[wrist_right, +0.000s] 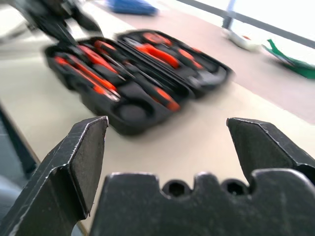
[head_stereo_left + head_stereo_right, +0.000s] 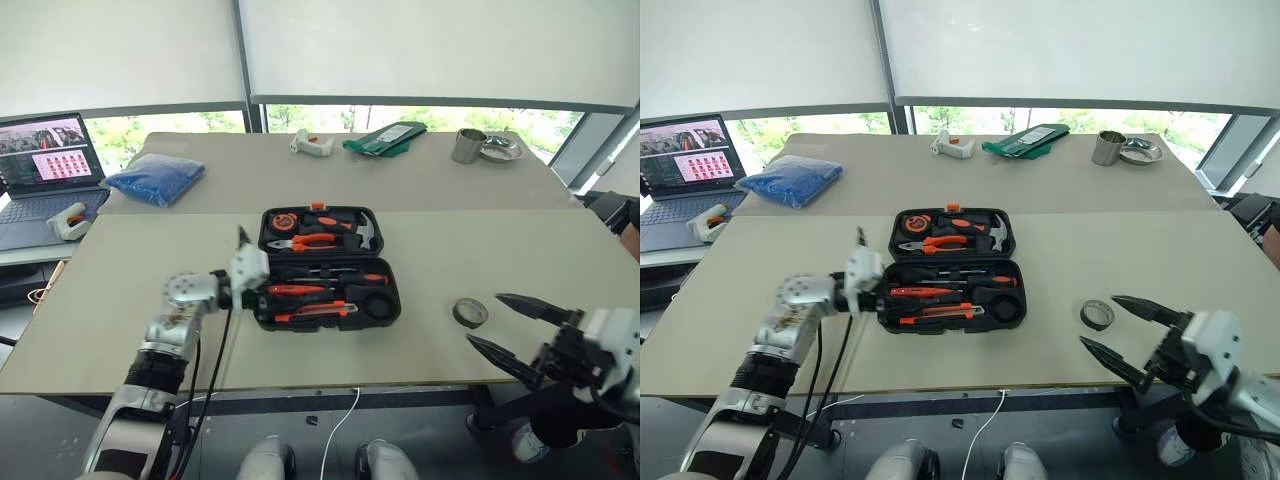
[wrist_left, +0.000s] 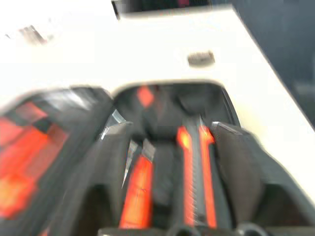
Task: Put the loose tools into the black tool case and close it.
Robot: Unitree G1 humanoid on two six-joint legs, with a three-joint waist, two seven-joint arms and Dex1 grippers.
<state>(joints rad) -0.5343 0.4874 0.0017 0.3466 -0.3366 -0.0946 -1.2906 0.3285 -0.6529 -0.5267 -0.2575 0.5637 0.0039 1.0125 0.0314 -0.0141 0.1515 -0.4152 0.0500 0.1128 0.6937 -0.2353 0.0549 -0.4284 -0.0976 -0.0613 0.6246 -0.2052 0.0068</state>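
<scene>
So the black tool case (image 2: 328,268) is lying wide open in the middle of the near table (image 2: 120,300), lid half toward the window with the pliers (image 2: 305,241), hammer (image 2: 366,232) and tape measure (image 2: 279,219) in it, and the near half holding screwdrivers (image 2: 300,290) and the utility knife (image 2: 312,311) in their slots. The one loose bit I can spot is the small grey tape roll (image 2: 470,313), sitting on the table off to the right of the case, well apart from it. Back table has a blue bag (image 2: 155,179), a white handheld thing (image 2: 311,146), a dark green pouch (image 2: 386,138), a metal cup (image 2: 468,146) and a little metal dish (image 2: 500,150); there's a laptop (image 2: 45,165) on a side desk at far left. Nothing sits between me and the roll or the case. My left gripper (image 2: 246,268) is level at the case's left edge, pointing right across it, fingers apart with nothing between them. My right gripper (image 2: 520,328) is over the table's near right part, pointing left toward the roll, fingers spread wide and empty, near the roll but not touching it.
</scene>
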